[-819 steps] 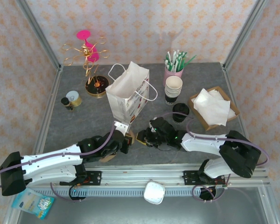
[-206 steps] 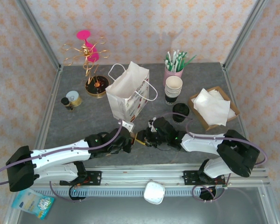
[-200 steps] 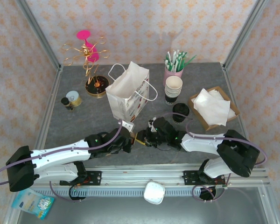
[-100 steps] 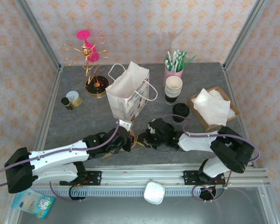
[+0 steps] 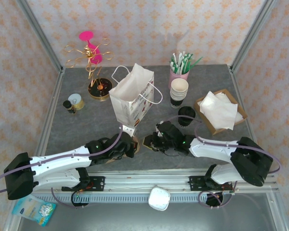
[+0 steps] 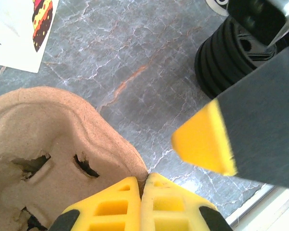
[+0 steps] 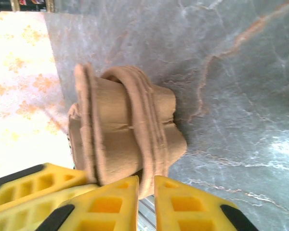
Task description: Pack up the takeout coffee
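Down at the near edge, both arms are on the brown pulp cup carrier (image 6: 53,144). The left gripper (image 6: 142,192) has its yellow jaws pressed together on the carrier's rim, right at the seam. The right gripper (image 7: 146,197) sits at the other side, its jaws down to a narrow slit, and the carrier's edge dips into that slit. From the right wrist, 2 moulded pockets bulge out sideways over the grey table (image 5: 86,130).

Now the coffee gear, behind the right arm and clear of both grippers. The stack of cups (image 5: 178,89) stands upright, long axis vertical, mouths up. It is cream inside and at the rims and black outside lower down, just in front of the pink straw holder (image 5: 179,74). Just in front of the stack, the pile of lids (image 5: 186,115) sits flat on the table with its round tops up, black all over. From the left wrist its side reads as ridged layers under a moulded top. It is just left of the napkin box (image 5: 220,111) and to the right of the paper bag (image 5: 131,96). Which cup and which lid make up the order, I cannot tell.
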